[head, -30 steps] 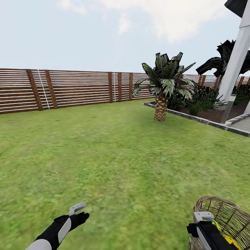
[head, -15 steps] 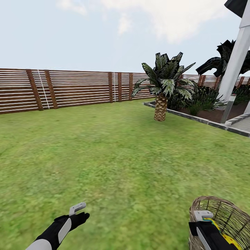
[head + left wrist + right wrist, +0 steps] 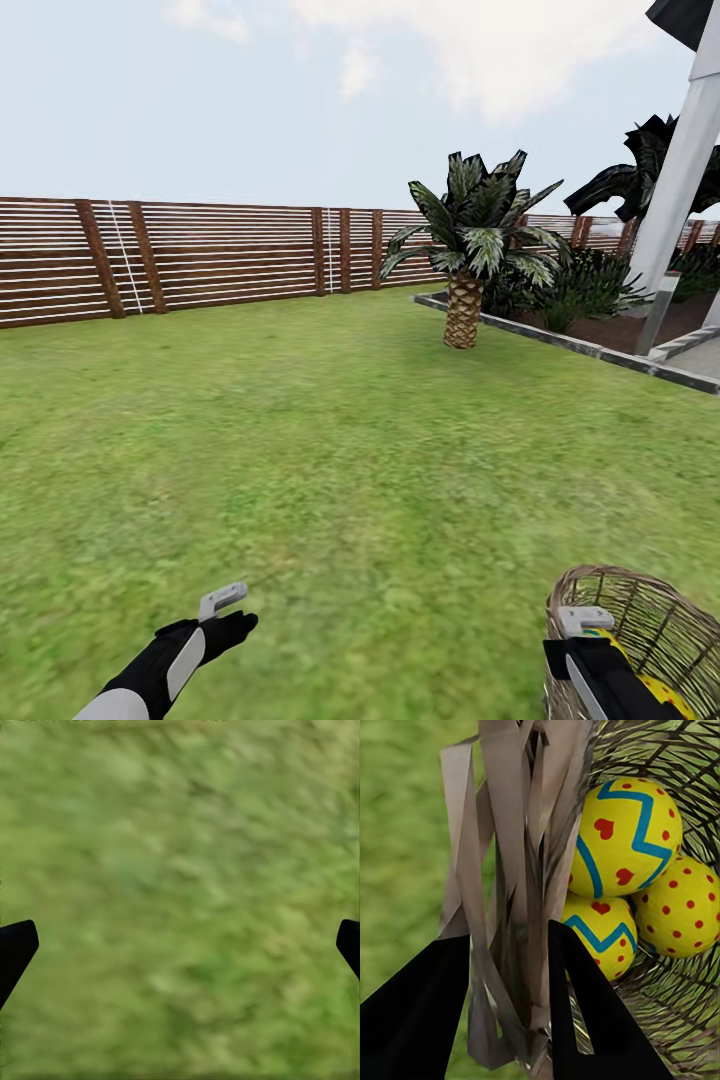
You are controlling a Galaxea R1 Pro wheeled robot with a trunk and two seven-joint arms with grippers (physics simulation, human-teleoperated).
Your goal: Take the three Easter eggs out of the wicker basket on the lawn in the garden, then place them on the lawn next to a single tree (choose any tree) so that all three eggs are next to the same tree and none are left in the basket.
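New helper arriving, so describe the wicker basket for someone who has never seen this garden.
Above the lawn, in the robot's right end effector, hangs the wicker basket. It is brown open weave holding yellow Easter eggs with red dots.

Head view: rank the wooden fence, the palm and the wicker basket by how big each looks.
1. Wooden fence, widest across the picture.
2. Palm.
3. Wicker basket, partly cut off and nearest the camera, so its rank against the palm is unsure.
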